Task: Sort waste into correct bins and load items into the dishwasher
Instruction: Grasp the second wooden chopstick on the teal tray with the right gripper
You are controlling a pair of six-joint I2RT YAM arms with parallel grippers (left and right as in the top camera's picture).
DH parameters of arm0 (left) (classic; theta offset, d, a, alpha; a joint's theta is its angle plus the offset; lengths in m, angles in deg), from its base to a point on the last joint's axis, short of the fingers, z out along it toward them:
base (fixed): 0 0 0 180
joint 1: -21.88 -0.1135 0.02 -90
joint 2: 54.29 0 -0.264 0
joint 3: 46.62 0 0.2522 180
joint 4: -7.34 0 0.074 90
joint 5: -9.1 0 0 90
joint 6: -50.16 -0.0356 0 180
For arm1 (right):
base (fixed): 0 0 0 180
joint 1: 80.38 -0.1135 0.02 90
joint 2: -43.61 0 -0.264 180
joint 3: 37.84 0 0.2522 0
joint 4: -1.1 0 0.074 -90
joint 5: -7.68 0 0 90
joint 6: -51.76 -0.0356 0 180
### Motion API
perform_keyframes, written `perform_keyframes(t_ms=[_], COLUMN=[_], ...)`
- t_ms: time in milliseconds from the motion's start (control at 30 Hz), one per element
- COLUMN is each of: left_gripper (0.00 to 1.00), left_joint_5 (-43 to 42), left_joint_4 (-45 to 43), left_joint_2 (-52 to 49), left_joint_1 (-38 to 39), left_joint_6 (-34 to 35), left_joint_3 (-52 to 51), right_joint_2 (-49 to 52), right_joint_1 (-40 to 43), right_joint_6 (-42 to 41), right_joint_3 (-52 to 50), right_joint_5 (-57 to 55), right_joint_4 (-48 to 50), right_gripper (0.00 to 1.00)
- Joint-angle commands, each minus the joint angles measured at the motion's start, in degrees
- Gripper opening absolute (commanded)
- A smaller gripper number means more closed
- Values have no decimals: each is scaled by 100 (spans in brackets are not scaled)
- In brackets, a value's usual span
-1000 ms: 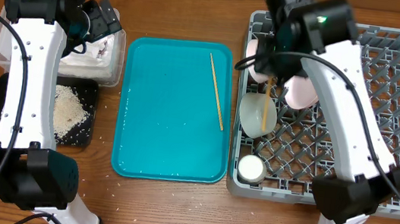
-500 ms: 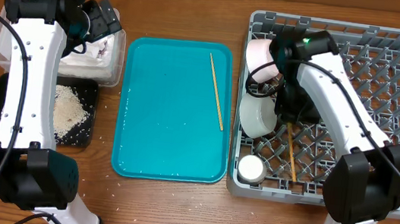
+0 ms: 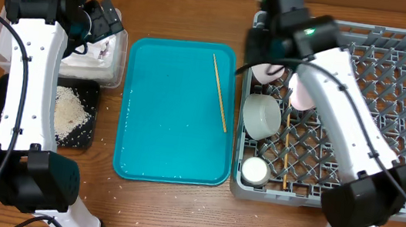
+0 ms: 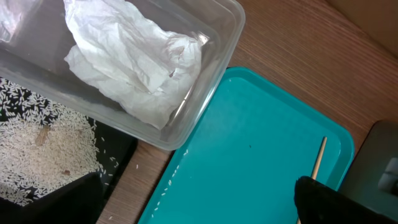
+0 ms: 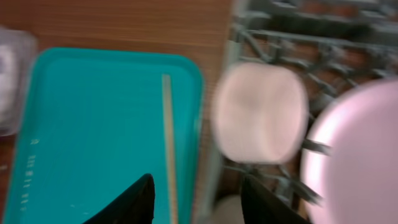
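Observation:
One chopstick (image 3: 219, 92) lies on the teal tray (image 3: 170, 125). It also shows in the left wrist view (image 4: 318, 158) and the right wrist view (image 5: 168, 137). The other chopstick (image 3: 286, 151) lies on the floor of the grey dish rack (image 3: 403, 192). The rack also holds the pink bowl (image 3: 269, 69), pink plate (image 3: 303, 95), greyish-white bowl (image 3: 262, 114) and white cup (image 3: 255, 170). My right gripper (image 3: 260, 49) is open and empty above the rack's far left corner (image 5: 199, 202). My left gripper (image 3: 103, 25) is open and empty (image 4: 193, 205) over the clear tub (image 3: 8, 58), which holds the napkin (image 4: 137, 56).
The black tray (image 3: 1, 116) with rice grains (image 3: 71, 113) sits in front of the clear tub. A few loose grains lie on the teal tray's left edge (image 4: 171, 177) and on the wood near it. The right wrist view is blurred.
My right gripper has let go of a chopstick, which now lies in the rack. The right arm has swung back and left towards the rack's far left corner. The left arm has not moved.

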Motion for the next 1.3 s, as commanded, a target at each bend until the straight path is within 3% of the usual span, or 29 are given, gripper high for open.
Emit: perform_keyframes(t_ms=[0, 167, 467, 1267], left_gripper=[100, 100, 100, 100], left_joint_5=[39, 39, 39, 39], left_joint_4=[-4, -4, -4, -4], left_joint_2=[101, 101, 101, 101], left_joint_1=[11, 11, 11, 11], left_joint_6=[-127, -127, -127, -127], left_joint_3=[81, 81, 81, 81], right_joint_2=[374, 1161, 2175, 3069], right_joint_1=[-507, -876, -697, -710], right_joint_6=[188, 188, 188, 293], right_joint_3=[72, 72, 72, 0], right_joint_5=[321, -122, -111, 551], right_joint_4=[345, 540, 501, 136], right_gripper=[47, 47, 47, 40])
